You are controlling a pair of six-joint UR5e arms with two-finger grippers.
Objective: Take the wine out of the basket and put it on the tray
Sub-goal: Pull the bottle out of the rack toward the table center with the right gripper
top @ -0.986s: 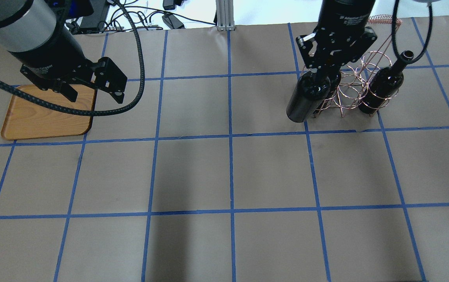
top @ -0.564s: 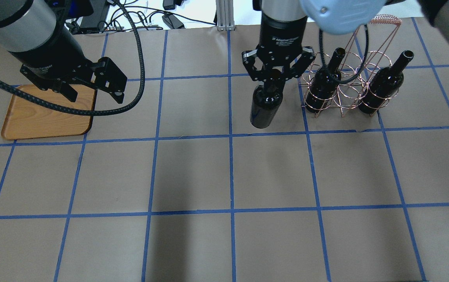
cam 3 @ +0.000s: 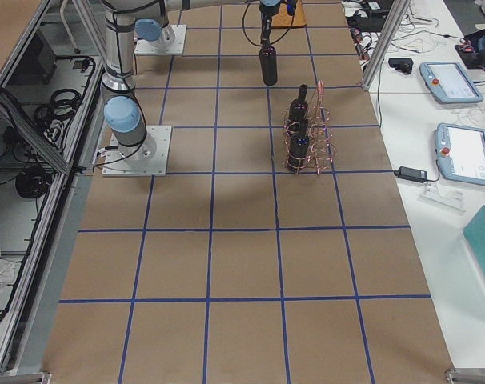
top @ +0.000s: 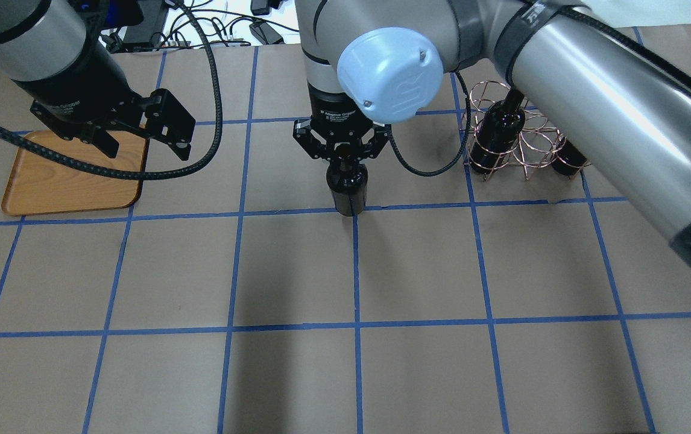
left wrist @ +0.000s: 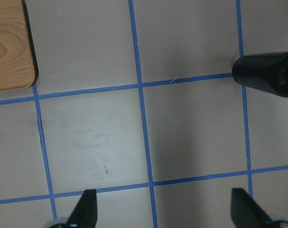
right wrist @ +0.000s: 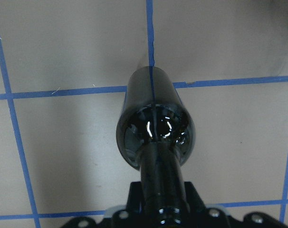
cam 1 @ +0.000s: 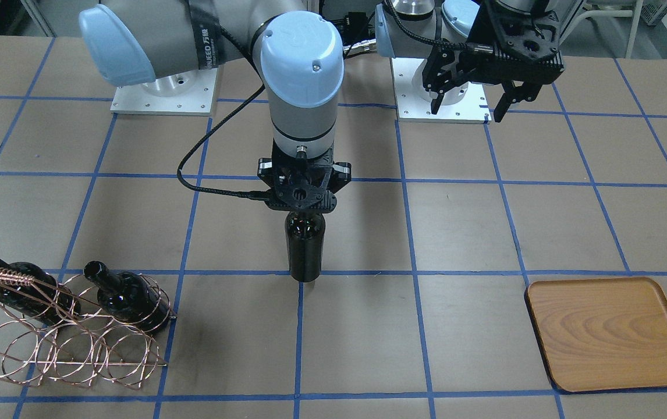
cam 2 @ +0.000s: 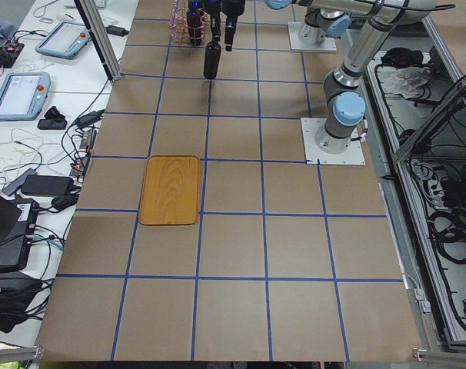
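Observation:
My right gripper (top: 345, 154) is shut on the neck of a near-black wine bottle (top: 347, 190) and holds it upright over a blue line crossing at mid-table. The same gripper (cam 1: 303, 203) and bottle (cam 1: 305, 247) show in the front view. The right wrist view looks down the bottle (right wrist: 156, 128). The copper wire basket (top: 526, 144) stands to its right with two bottles (cam 1: 130, 302) (cam 1: 19, 291) in it. The wooden tray (top: 68, 181) lies empty at the far left. My left gripper (top: 140, 135) hangs open and empty well away from the tray.
Brown paper with a blue tape grid covers the table (top: 418, 271). My right arm's long link (top: 611, 120) hides part of the basket in the top view. Cables and an aluminium post (top: 345, 24) lie beyond the far edge. The left wrist view shows the tray corner (left wrist: 11, 47).
My right gripper has carried the bottle leftward from beside the basket to mid-table. The left arm has not moved.

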